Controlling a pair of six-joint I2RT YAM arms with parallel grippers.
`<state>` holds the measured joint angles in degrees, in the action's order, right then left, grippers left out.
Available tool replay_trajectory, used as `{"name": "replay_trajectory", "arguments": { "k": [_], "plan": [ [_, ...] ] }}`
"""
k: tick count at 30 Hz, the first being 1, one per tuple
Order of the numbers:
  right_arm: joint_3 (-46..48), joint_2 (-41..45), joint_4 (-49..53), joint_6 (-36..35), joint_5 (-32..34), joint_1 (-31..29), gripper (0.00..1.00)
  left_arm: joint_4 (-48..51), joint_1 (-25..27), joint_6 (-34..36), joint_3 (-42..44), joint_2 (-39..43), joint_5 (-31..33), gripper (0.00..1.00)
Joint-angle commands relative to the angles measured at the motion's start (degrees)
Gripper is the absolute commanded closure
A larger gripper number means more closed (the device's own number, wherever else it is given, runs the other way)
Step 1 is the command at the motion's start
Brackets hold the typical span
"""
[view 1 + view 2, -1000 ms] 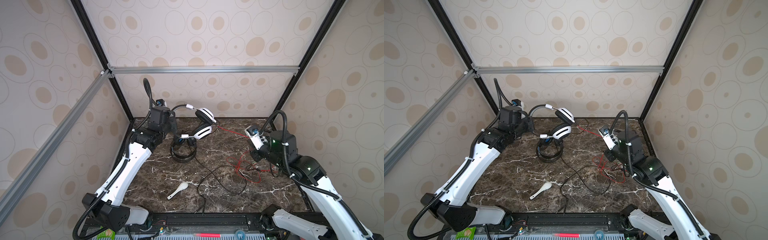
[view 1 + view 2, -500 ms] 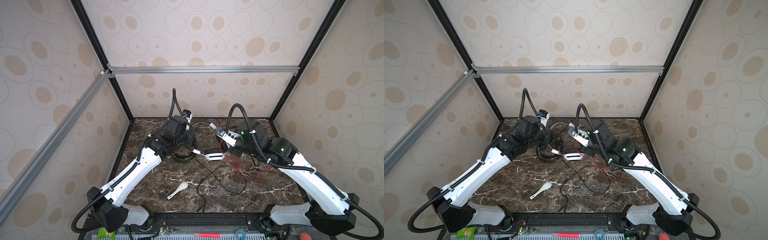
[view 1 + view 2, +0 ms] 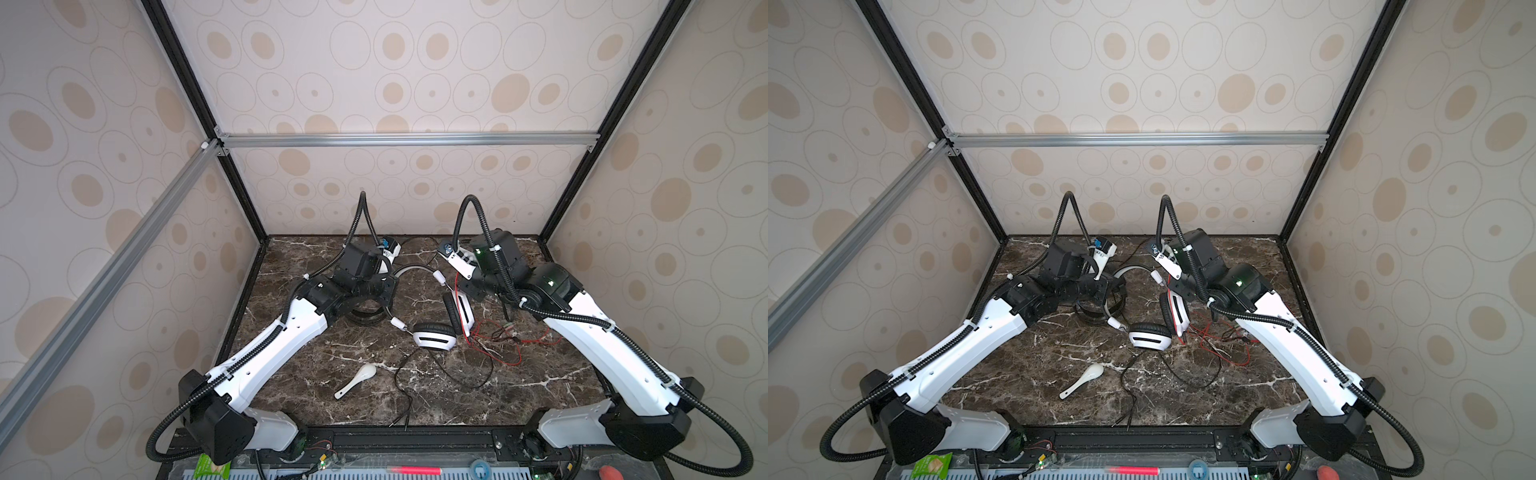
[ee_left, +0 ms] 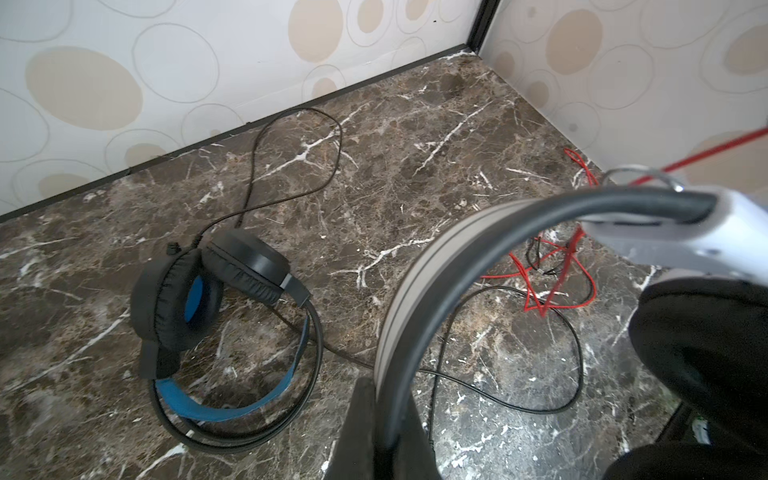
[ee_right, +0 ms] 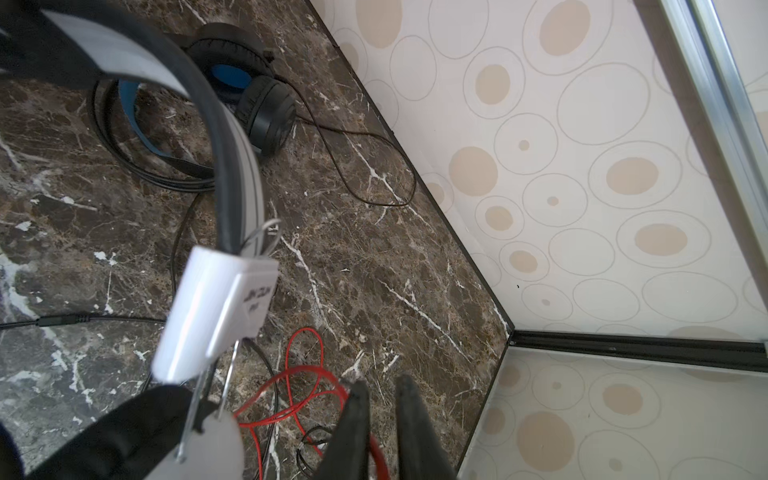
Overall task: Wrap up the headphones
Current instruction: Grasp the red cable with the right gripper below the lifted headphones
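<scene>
Pinching white-and-black headphones (image 3: 432,336) by their grey band (image 4: 415,282) (red cable (image 4: 540,286)), left end effector (image 4: 388,419) clamps; right end effector (image 5: 382,386) holds the red cable.

A robotics lab cell: aluminium frame (image 3: 407,139), patterned wall panels (image 3: 395,62), marble counter (image 3: 478,407), robot arms (image 3: 282,345) at its front edge.

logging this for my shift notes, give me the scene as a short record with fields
left gripper: shut on the headband of the white-and-black headphones
right gripper: jaws closed on the red cable, holding it up
black headphones: flat on the marble table, untouched
red cable: loose tangle, not wrapped
spoon: white, lying near the front
</scene>
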<state>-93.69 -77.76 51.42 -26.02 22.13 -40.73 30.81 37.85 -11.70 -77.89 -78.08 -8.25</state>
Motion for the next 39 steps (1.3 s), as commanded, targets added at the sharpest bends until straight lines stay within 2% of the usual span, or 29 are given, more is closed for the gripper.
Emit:
{"name": "replay_trajectory", "arguments": {
  "k": [1,6,12,16,21,24,28,30,34,39],
  "plan": [
    [-1.87,-0.81,0.64,1.65,-0.98,0.31,0.72,-3.7,0.46,-0.36,-1.17,1.98,-5.32,1.0],
    [-1.67,-1.02,0.62,4.98,-4.49,2.36,0.62,-5.09,0.46,-1.52,-0.54,2.47,-7.32,1.0],
    [1.01,1.11,-1.72,12.36,-17.69,11.41,0.48,-7.74,0.44,-4.13,0.46,3.82,-9.43,1.0],
    [1.85,1.11,-2.58,14.31,-21.62,13.5,0.38,-9.6,0.47,-6.2,0.15,4.63,-10.72,1.0],
    [3.81,2.06,-4.72,17.58,-25.7,16.04,0.34,-11.82,0.42,-8.69,-0.54,5.7,-10.88,1.0],
    [8.58,5.34,-8.88,20.76,-30.22,19.83,0.33,-13.41,0.44,-11.25,-1.56,6.36,-10.08,1.0],
    [16.23,11.06,-14.68,27.45,-37.55,28.71,0.27,-14.1,0.44,-14.57,-5.58,6.06,-7.27,1.0],
    [19.25,13.64,-16.06,27.45,-37.8,29.39,0.25,-14.54,0.41,-16.05,-7.13,6.09,-5.04,1.0],
    [29.2,19.7,-23.1,26.54,-43.16,29.4,0.22,-15.6,0.52,-18.64,-10.26,5.69,-2.63,1.0],
    [39.51,27.09,-31.37,26.44,-48.18,30.62,0.2,-12.24,0.42,-17.62,-14.61,4.86,0.04,1.0]
  ]
}}
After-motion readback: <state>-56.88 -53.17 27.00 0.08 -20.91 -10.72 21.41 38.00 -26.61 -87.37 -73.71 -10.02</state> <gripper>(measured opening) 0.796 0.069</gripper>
